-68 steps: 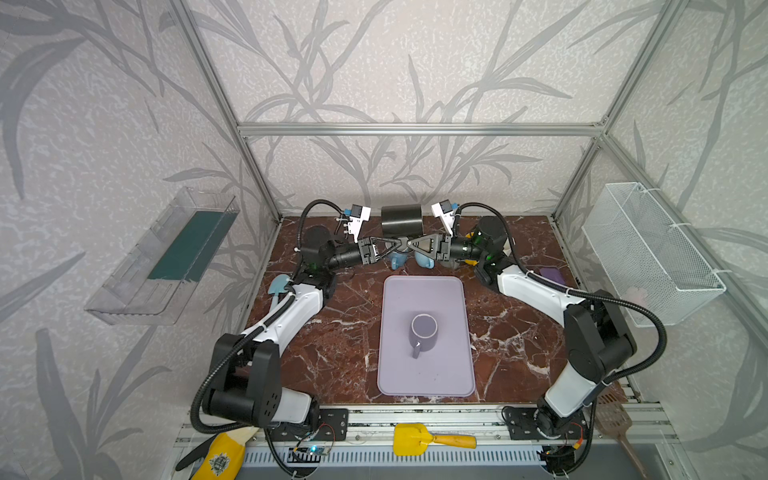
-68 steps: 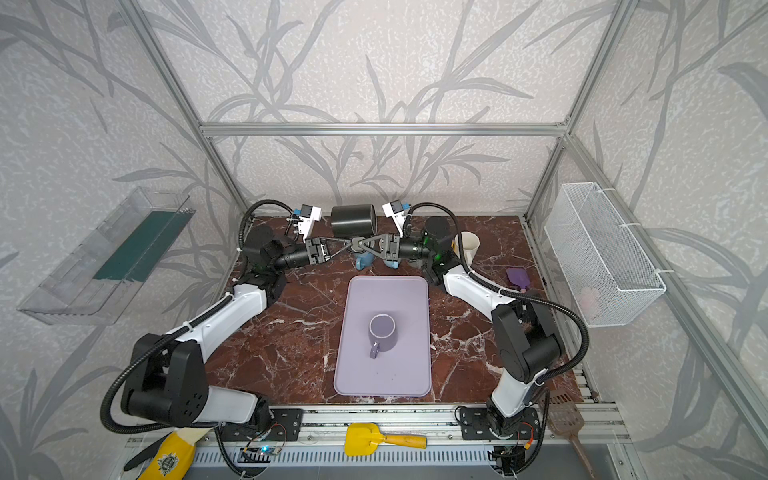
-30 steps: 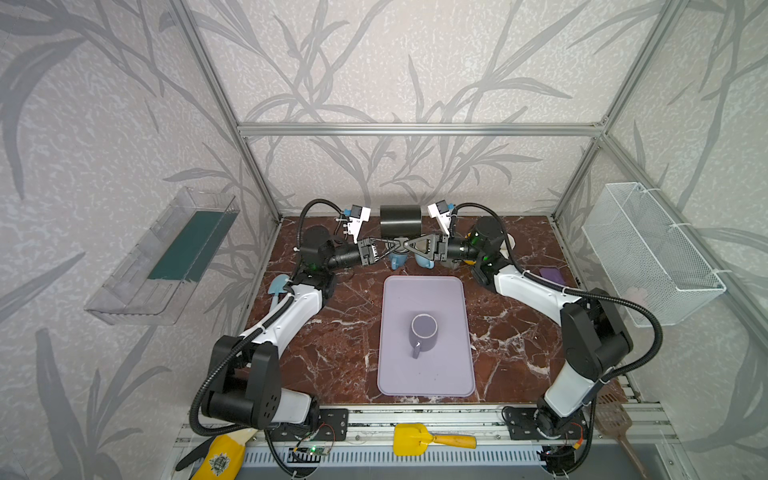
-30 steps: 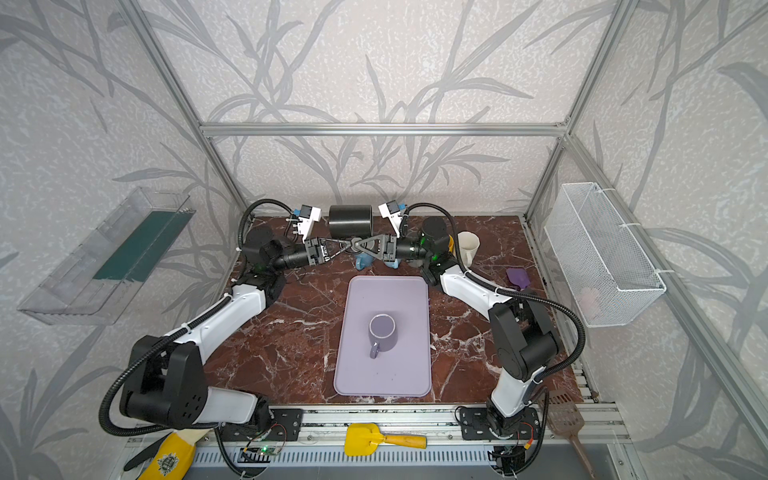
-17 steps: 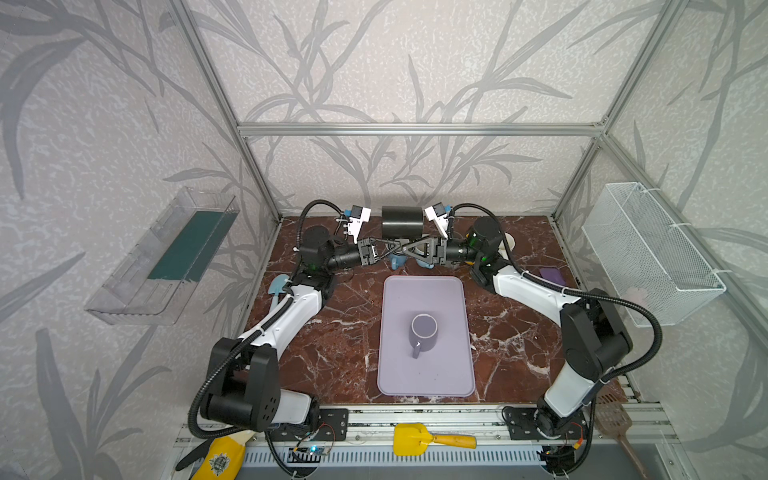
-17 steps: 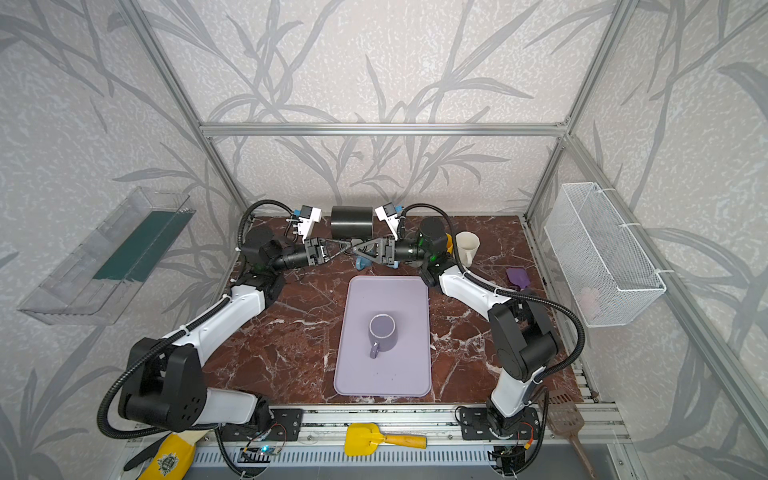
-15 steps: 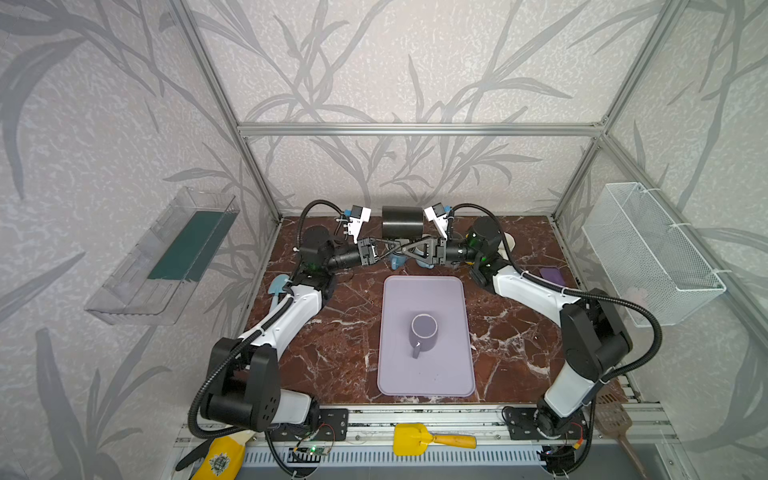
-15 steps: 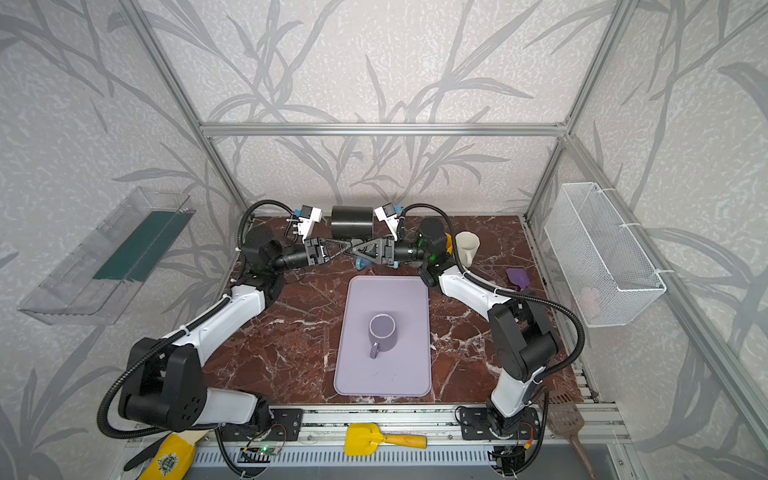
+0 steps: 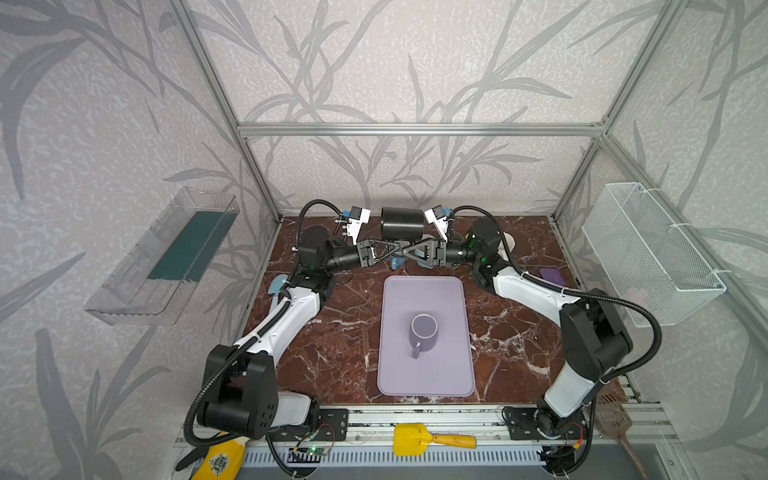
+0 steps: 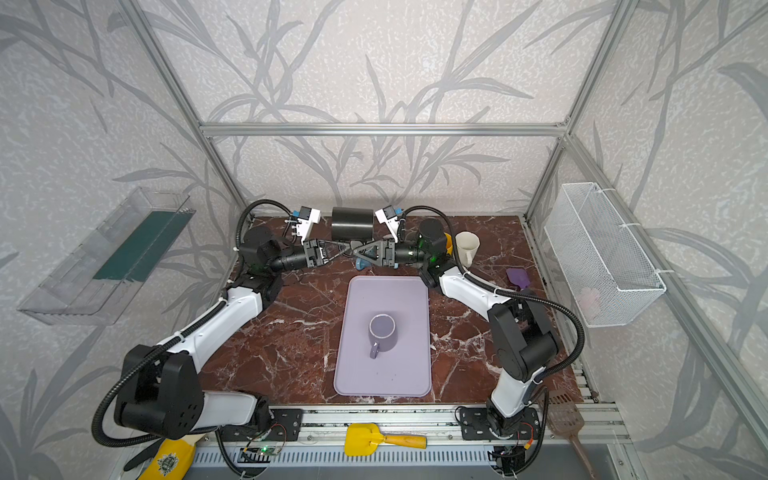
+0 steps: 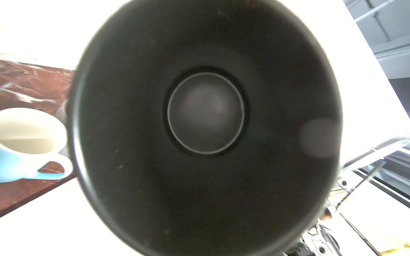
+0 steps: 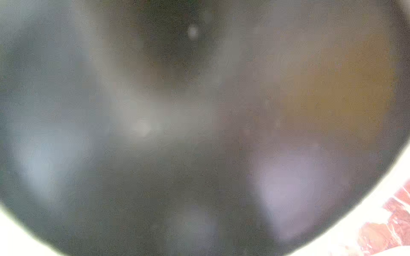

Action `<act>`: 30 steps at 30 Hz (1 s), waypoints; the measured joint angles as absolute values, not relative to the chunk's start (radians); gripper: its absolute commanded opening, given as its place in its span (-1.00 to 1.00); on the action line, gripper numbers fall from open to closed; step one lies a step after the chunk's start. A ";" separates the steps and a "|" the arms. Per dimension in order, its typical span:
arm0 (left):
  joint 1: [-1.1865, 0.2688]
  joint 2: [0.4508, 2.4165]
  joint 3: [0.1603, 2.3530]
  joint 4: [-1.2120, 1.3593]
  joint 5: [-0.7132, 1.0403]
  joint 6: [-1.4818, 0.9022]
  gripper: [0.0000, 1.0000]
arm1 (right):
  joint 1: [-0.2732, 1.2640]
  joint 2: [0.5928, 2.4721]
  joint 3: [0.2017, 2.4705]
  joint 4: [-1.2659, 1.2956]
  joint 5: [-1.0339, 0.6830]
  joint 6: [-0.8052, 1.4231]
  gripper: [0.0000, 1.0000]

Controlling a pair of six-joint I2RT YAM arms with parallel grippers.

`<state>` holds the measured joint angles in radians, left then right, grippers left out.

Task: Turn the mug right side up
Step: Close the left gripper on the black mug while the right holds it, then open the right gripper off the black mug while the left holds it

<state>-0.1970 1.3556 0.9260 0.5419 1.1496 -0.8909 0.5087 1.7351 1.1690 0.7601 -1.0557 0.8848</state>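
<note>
l gripper (image 9: 386, 250) is up at the back of the table (image 9: 340, 332), reaching toward centre, jaws pinched nearly together. it looks to have the black mug (image 9: 402, 223) by the handle or underside. the contact pt is hidden under the mug body, so that's a read, not a sighting. l wrist view stares straight down the mug's open mouth (image 11: 206, 115), so the mouth faces the l side.

the mug itself is in the air, lying on its side, axis approx level, just above where the two grippers meet. a blue mug (image 9: 397, 264) stands on the table right under it.

r gripper (image 9: 406, 252) comes in from the other side, tips close to the l one's, under the mug. r wrist view is all dark blur (image 12: 199, 133), prob the mug's base right up against the lens. can't tell whether the r jaws are apart or closed: too small in both top views, not visible in the wrist view.

step in hand, as i judge it: mid-flip, approx halfway, w/ both grippers at the mug, maybe a handover.

next move calls for:
- one firm hold before the other gripper lets go
- another quarter turn so the mouth ends up on top
- a set-down spot clear of the blue mug. the purple tray (image 9: 424, 386) in front already has a purple mug (image 9: 424, 332) at its middle, and a cream mug (image 10: 467, 245) sits further r by the r arm.
</note>
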 measured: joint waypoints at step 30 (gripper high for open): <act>-0.197 1.328 1.077 -0.377 0.642 -0.349 -1.00 | 0.474 1.651 1.093 0.488 -0.943 0.680 -0.36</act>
<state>-0.1970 1.3277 1.0767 -0.3771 0.6418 -0.3492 0.4740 1.6508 1.0927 0.4881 -0.9428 0.6800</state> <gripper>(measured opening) 0.179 0.327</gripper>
